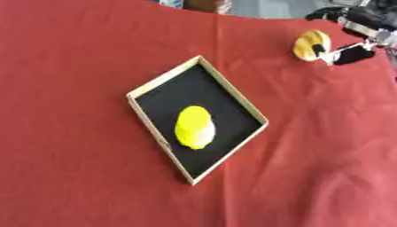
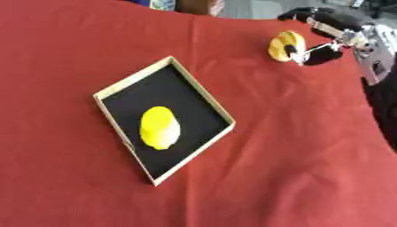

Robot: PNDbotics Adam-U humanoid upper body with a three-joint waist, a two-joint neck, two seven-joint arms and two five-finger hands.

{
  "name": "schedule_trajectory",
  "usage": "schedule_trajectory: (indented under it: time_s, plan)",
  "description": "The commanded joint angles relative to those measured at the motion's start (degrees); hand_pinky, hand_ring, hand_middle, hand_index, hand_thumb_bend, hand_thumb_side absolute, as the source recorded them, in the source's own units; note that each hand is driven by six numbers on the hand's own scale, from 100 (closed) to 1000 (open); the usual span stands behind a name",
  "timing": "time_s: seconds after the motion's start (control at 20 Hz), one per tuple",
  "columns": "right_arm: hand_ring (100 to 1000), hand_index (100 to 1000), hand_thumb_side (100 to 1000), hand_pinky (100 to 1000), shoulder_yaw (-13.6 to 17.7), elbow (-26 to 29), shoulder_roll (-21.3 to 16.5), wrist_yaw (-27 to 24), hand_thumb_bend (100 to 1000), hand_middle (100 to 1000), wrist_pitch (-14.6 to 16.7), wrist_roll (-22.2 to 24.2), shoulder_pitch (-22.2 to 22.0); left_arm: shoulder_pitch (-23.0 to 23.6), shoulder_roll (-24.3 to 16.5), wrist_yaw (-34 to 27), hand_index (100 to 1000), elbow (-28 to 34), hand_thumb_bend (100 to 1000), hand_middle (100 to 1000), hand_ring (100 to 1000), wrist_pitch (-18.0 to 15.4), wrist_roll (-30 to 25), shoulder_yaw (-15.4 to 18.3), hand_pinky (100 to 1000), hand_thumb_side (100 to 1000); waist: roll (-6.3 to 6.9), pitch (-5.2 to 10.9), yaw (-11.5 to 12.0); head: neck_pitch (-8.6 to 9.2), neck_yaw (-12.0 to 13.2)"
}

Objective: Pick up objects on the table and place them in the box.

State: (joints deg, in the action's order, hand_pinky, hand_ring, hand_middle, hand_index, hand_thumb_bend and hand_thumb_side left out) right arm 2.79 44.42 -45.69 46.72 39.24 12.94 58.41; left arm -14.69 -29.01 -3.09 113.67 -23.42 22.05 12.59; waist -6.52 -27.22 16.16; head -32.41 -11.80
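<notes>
so the right hand point(image 2: 329, 33) is up at the far right of the counter point(image 1: 70, 66), coming in from the upper right corner, and its fingers are open by a small round orange-yellow thing point(image 1: 311, 45), looks like a bun or a slice of some fruit, can't say which. it's still resting on the red cloth.

the relation that matters: the box point(image 1: 159, 84) sits toward the middle of the counter, well apart from the hand, nearer to the robot and off to the left of the orange-yellow thing. so the carry has to go leftward and back toward the robot. the box is turned like a diamond, its long axis running from far-left to near-right, with one long side facing the hand. right arm is clearly the nearer one; the left hand doesn't show in either view.

count: one box, one yellow cup-shaped object point(image 1: 195, 127) already standing upside down inside it on the black floor, and one orange-yellow thing on the cloth by the open hand. nothing else loose that i can see, so i'd guess this is the last piece.
</notes>
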Motion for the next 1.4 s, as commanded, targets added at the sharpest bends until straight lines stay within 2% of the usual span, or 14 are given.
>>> schedule_trajectory:
  time_s: [0.05, 0.1, 0.15, 0.5, 0.8, 0.9, 1.05, 1.25, 1.4]
  plan:
    - [1000, 966, 265, 958, 0.6, 0.0, -3.3, 1.0, 100, 893, 0.7, -0.4, 0.5, -0.1, -1.8, 0.4, 880, 0.9, 100, 843, 692, 0.0, -0.1, 0.5, 824, 681, 0.2, 1.14, -0.1, 0.4, 0.0]
    - [1000, 965, 307, 958, 0.7, -0.2, -3.4, 0.7, 100, 892, 0.9, -0.1, 0.6, -0.1, -1.8, 0.4, 880, 0.9, 100, 843, 692, 0.0, -0.2, 0.5, 824, 680, 0.16, 1.11, -0.2, 0.27, 0.0]
    - [997, 962, 388, 955, 0.8, -0.3, -3.4, 0.4, 100, 885, 0.8, 0.1, 0.7, -0.1, -1.7, 0.4, 880, 0.9, 100, 843, 692, 0.0, -0.2, 0.5, 824, 681, 0.11, 1.09, -0.3, 0.19, 0.0]
    - [983, 959, 426, 942, 0.8, -0.7, -2.8, 1.0, 100, 873, -2.8, -1.6, 1.7, -0.5, -1.7, 0.1, 881, 0.9, 100, 844, 692, 0.0, -0.4, 0.3, 825, 684, -0.08, 0.81, 0.0, 0.56, -0.5]
    - [978, 961, 432, 936, 0.4, -1.3, -2.3, 3.6, 100, 875, -4.0, -4.0, 1.9, -0.7, -1.6, 0.0, 880, 0.9, 100, 844, 691, 0.2, -0.4, 0.2, 825, 688, -0.21, 0.55, 0.1, 0.89, -0.7]
    - [982, 965, 469, 937, 0.3, -1.4, -2.2, 5.0, 100, 880, -4.5, -4.9, 2.0, -0.7, -1.6, 0.0, 880, 0.9, 100, 845, 691, 0.2, -0.5, 0.2, 825, 690, -0.25, 0.41, 0.3, 1.08, -0.8]
    - [981, 966, 595, 933, 0.0, -2.0, -2.2, 9.2, 100, 880, -5.6, -6.2, 2.2, -0.7, -1.5, 0.0, 880, 0.9, 100, 845, 691, 0.1, -0.6, 0.2, 825, 691, -0.31, 0.2, 0.4, 1.25, -0.9]
    - [976, 958, 572, 928, 0.0, -3.5, -2.1, 13.7, 100, 870, -6.9, -8.1, 2.2, -0.7, -1.4, -0.1, 879, 0.9, 100, 845, 690, 0.1, -0.7, 0.2, 826, 693, -0.38, 0.0, 0.3, 1.11, -0.9]
    - [963, 911, 532, 922, 0.1, -4.5, -1.6, 14.5, 100, 822, -7.5, -9.1, 2.3, -0.8, -1.3, -0.8, 879, 0.9, 100, 847, 688, 0.3, -0.8, 0.1, 826, 701, -0.46, -0.11, 0.3, 1.04, -0.9]
